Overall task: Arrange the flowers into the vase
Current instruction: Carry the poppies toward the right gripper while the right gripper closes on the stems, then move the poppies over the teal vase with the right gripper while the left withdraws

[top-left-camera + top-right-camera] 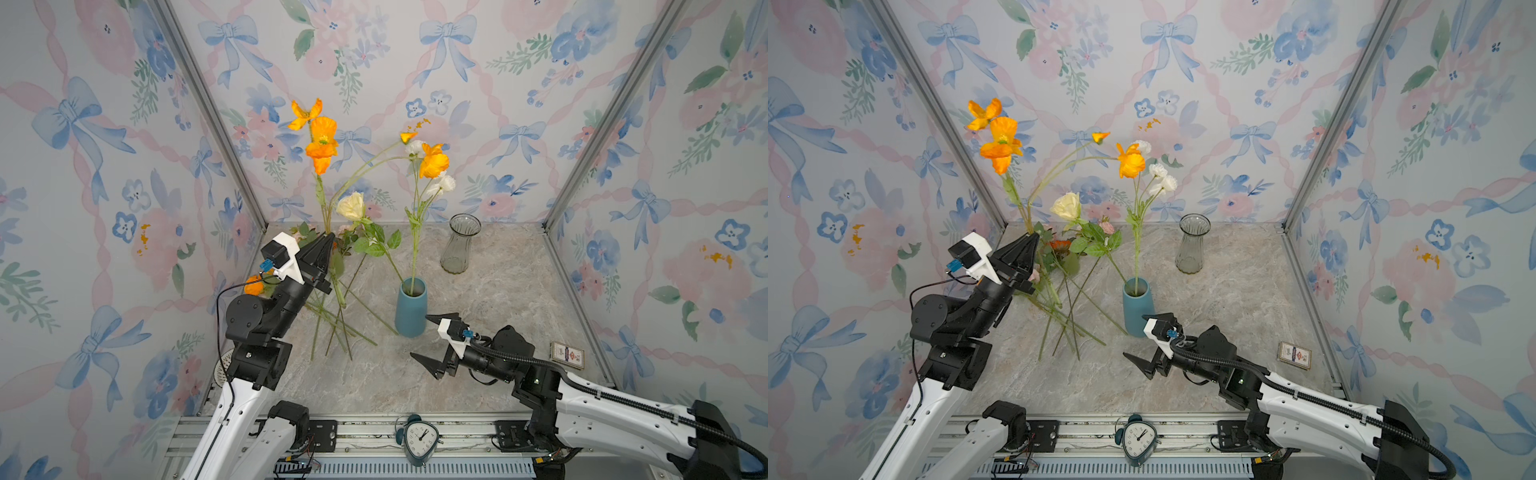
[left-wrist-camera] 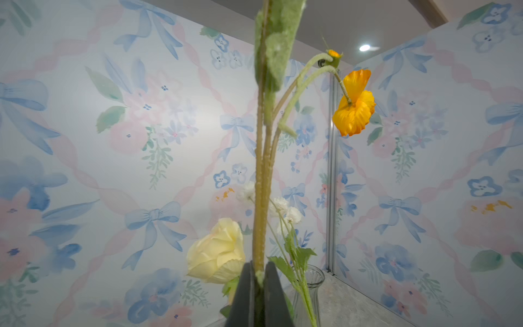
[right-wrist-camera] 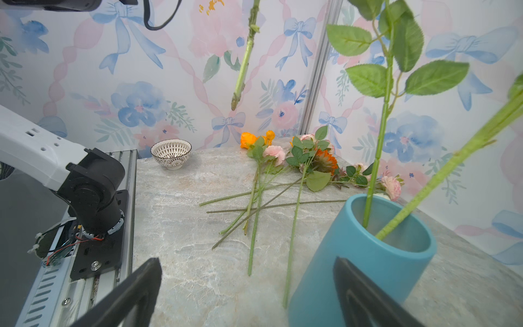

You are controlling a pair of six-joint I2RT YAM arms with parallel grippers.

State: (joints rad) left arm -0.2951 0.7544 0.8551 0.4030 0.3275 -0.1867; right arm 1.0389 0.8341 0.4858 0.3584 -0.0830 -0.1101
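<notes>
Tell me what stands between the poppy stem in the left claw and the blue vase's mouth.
The cream rose already in the blue vase leans toward the left claw, its leaves between the held poppy stem and the mouth. Nothing else visible.

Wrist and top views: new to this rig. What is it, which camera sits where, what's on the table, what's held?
It's a two-armed robot at a stone-look table. Both top views come from one stereo camera overhead; each wrist view rides on an arm. The left gripper is shut on an orange poppy stem, held above the table. The right gripper is open beside the blue vase, which holds a cream rose and a white spray. More flowers lie on the table; a glass vase stands empty.
</notes>
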